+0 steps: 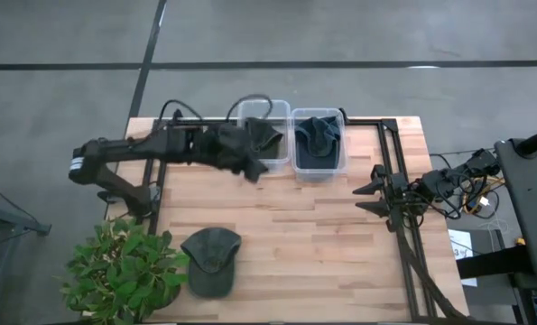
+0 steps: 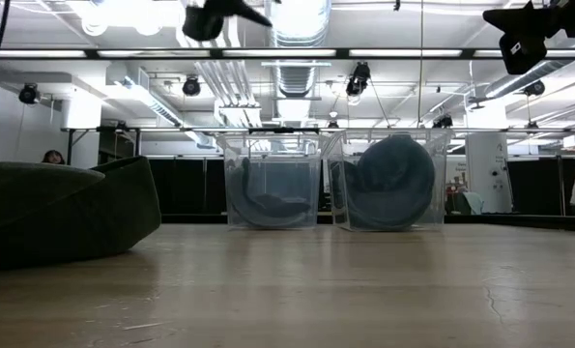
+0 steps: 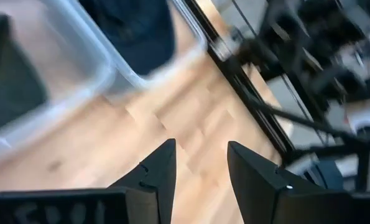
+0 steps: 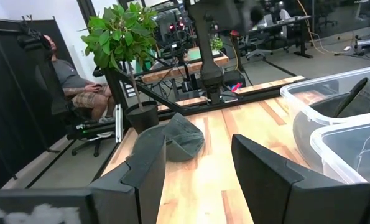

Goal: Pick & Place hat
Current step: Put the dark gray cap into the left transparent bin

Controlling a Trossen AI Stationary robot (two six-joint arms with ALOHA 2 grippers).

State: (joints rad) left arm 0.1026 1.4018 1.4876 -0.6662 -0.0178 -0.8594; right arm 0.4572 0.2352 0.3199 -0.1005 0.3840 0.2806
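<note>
Hovering over the near rim of the left clear bin, the left end effector shows its fingers parted with only bare worktop between them in its wrist view; from above, dark fabric bunches right at that spot, and whether it hangs from the arm or lies over the bin's edge cannot be told. One hat lies low in that left bin, while the right clear bin beside it already holds a dark blue cap, so the job looks roughly part done. Left to move, by this reading, is the green cap, which sits alone on the worktop's near side, well apart from both bins and just beside a potted plant. The right end effector waits with fingers partly open and empty, above the worktop's right side, over the black frame rail. Standing closest to trouble are the plant's leaves, which crowd the green cap, and the frame rails edging the worktop. Beyond the table, a person sits in a chair behind the plant, clear of both arms.
</note>
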